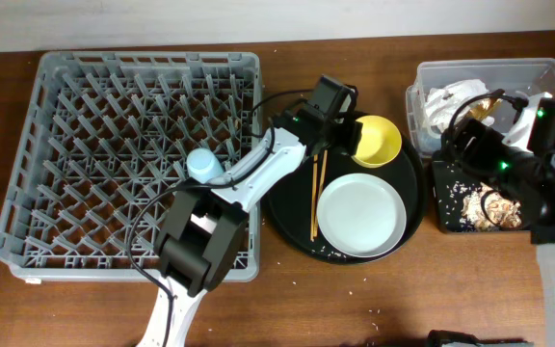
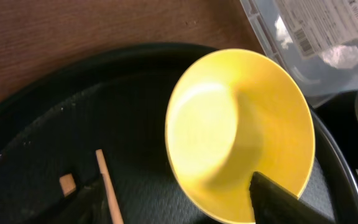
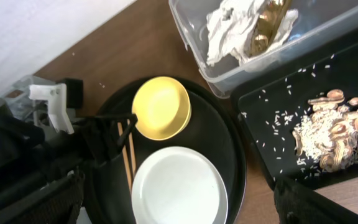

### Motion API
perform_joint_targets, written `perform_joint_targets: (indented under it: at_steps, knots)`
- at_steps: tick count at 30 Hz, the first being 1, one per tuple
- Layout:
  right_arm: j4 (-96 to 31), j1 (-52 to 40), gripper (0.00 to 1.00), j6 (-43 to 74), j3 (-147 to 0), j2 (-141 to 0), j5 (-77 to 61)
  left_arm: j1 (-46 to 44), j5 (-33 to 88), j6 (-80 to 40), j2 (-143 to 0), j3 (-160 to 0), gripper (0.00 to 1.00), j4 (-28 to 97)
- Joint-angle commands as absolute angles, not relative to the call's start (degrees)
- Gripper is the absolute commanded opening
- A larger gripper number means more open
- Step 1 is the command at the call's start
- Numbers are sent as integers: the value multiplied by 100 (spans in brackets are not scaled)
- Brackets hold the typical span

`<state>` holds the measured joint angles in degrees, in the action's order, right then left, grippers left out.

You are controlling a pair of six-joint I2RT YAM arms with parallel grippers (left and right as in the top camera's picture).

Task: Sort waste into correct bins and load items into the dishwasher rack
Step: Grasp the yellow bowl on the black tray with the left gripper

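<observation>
Hovering at yellow bowl [image 2: 241,118] w/ L end effector [image 2: 176,186] wide open, nothing gripped.

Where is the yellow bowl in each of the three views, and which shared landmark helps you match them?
Overhead: yellow bowl sits right of centre, on the tray's upper right, above the white plate.
Left wrist: it fills the centre-right, seen close up.
Right wrist: it lies left of centre, above the plate.
Shared landmark: the black tray beneath the bowl.
</observation>
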<state>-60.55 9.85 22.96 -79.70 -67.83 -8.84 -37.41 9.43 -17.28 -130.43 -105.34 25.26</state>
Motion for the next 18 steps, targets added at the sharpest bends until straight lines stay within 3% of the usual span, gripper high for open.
perform_joint_targets:
  at_steps: [1,5,10,13,14,18]
  knots:
    - [-6071,1013,99,2342,-7981,-7026,-790,-3804,770,-1734,-13262,-10634,62,2307]
    - [-6069,1013,99,2342,-7981,-7262,-788,-3881,768,-1758,-13415,-10634,57,2112]
    - [-6071,1015,99,2340,-7981,-7411,-784,-3920,764,-1763,-13546,-10632,42,2058]
    - [-6073,1015,99,2340,-7981,-7424,-701,-3922,766,-1761,-13555,-10632,15,2047]
    - [-6075,1015,99,2338,-7981,-7432,-698,-3922,766,-1761,-13555,-10632,9,2045]
    - [-6075,1015,99,2296,-7981,-7437,-681,-3922,768,-1758,-13552,-10632,1,2040]
